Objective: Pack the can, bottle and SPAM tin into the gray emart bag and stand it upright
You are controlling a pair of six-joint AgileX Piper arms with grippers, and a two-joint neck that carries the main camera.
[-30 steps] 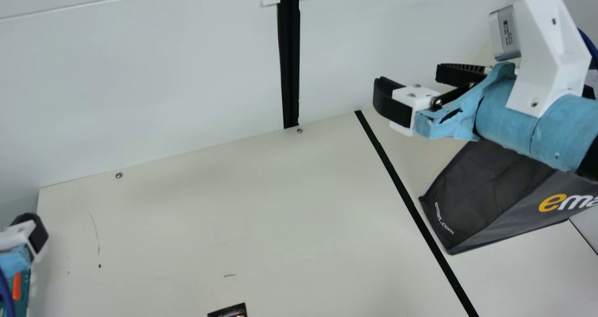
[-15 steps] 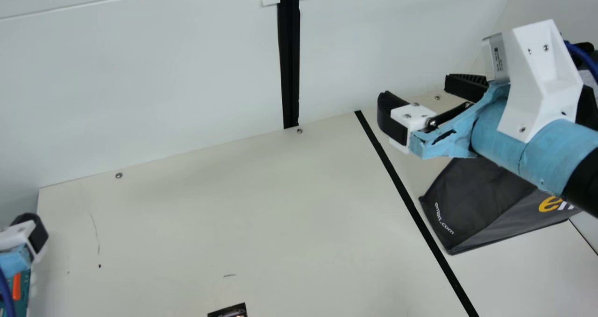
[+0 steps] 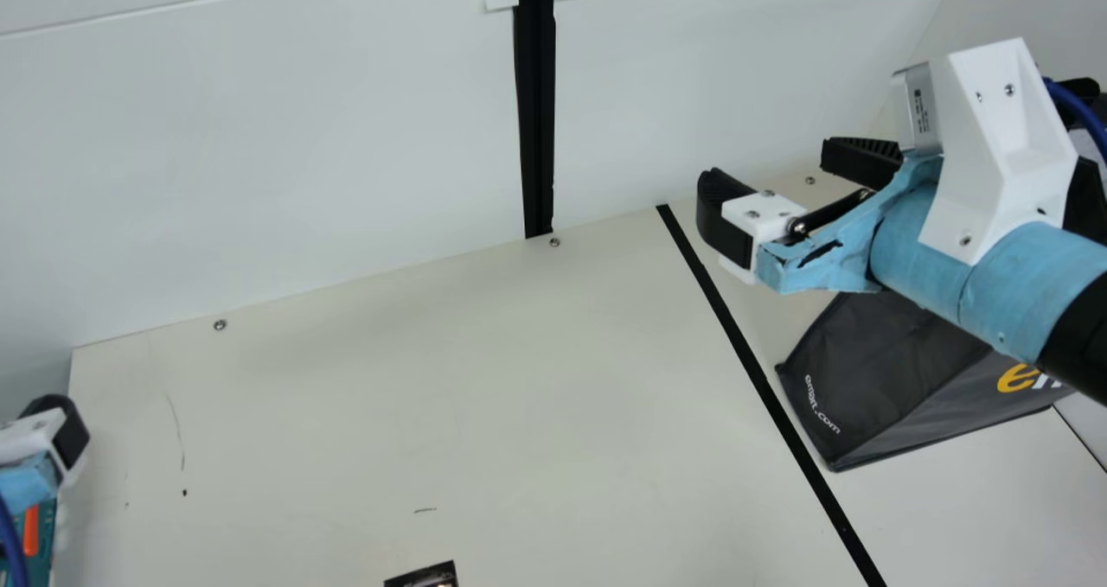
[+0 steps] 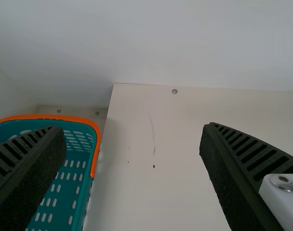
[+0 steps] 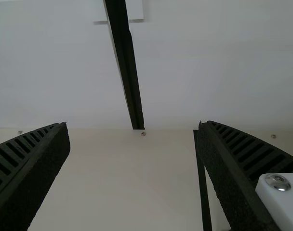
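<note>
In the main view my right gripper [image 3: 796,168] hangs open at the right, above and partly in front of the dark gray emart bag [image 3: 891,362], whose upper and right parts the arm hides. The right wrist view shows that gripper [image 5: 134,127] with its fingers wide apart and nothing between them. My left gripper [image 3: 65,436] is at the main view's left edge. Its own wrist view has this gripper [image 4: 132,127] open and holding nothing. A small dark printed piece [image 3: 424,577] is cut off by the main view's bottom edge; I cannot tell what it belongs to.
A teal basket with an orange rim [image 4: 96,139] stands beside the table's left edge, near my left gripper. A black tape line [image 3: 761,379] runs along the table [image 3: 432,397] left of the bag. White walls [image 3: 259,155] rise behind, with a black vertical strip [image 3: 536,120].
My right arm has come lower in the main view, covering more of the bag's lettering, and has barely shifted in the last half second. The left gripper and the bag have stayed put.
</note>
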